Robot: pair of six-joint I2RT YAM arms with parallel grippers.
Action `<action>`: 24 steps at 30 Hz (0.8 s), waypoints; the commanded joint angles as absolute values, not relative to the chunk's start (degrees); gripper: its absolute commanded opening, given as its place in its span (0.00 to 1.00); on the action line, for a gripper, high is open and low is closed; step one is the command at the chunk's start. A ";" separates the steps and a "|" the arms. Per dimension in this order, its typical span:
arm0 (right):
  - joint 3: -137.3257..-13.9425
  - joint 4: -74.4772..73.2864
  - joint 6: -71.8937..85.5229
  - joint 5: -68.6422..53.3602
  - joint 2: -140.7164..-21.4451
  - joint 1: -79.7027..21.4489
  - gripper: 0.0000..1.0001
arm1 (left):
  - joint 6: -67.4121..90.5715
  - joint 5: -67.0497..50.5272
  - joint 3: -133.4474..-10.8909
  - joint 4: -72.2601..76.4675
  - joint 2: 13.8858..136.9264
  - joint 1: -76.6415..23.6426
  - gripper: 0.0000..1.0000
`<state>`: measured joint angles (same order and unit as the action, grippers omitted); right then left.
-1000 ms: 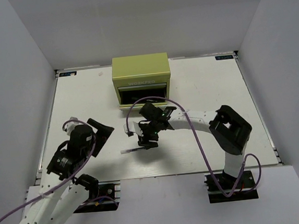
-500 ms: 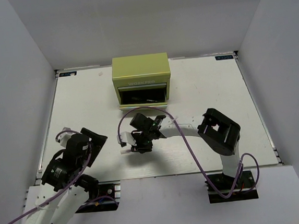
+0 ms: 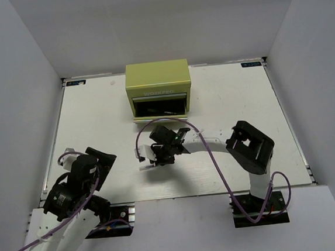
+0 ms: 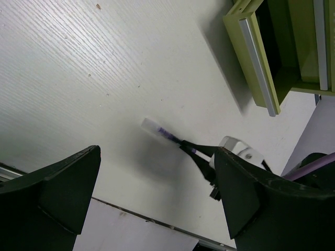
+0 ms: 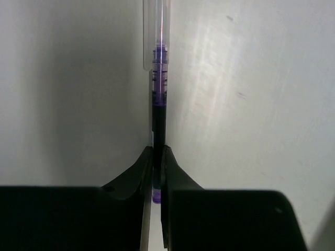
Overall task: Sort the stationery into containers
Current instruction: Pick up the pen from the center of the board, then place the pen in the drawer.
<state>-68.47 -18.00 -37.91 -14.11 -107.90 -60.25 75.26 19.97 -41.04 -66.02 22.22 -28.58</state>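
Note:
A slim dark pen (image 5: 158, 78) with a clear cap and a purple end lies on or just above the white table; I cannot tell which. My right gripper (image 5: 158, 154) is shut on its dark barrel. From above, the pen (image 3: 143, 166) sticks out left of the right gripper (image 3: 157, 159), in front of the yellow-green chest (image 3: 157, 79). The chest's drawer (image 3: 159, 107) is pulled open, with dark items inside. My left gripper (image 3: 105, 160) stands open and empty at the near left. The left wrist view shows the pen (image 4: 161, 131) and the chest (image 4: 256, 63). The black pouch is out of view.
The right arm's purple cable (image 3: 214, 156) loops over the table between its base and wrist. White walls close in the table (image 3: 95, 108) at the back and sides. A metal rail (image 3: 180, 198) runs along the near edge.
My right gripper has closed onto the pen's barrel. The left arm has drawn back toward its base, still open.

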 commanded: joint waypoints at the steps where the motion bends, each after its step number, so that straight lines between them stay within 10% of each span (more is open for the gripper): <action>1: -69.87 -18.81 -40.43 -8.36 -102.15 -56.00 0.00 | 76.20 21.45 -41.13 -66.80 22.06 -28.30 1.00; 21: -93.86 -19.07 -48.24 -0.26 -111.43 -43.33 0.00 | 76.20 17.58 -37.18 -59.24 23.73 -28.30 1.00; 24: -96.50 -20.21 -48.78 -0.87 -113.89 -42.28 0.30 | 76.20 17.58 -36.65 -59.24 23.73 -28.30 1.00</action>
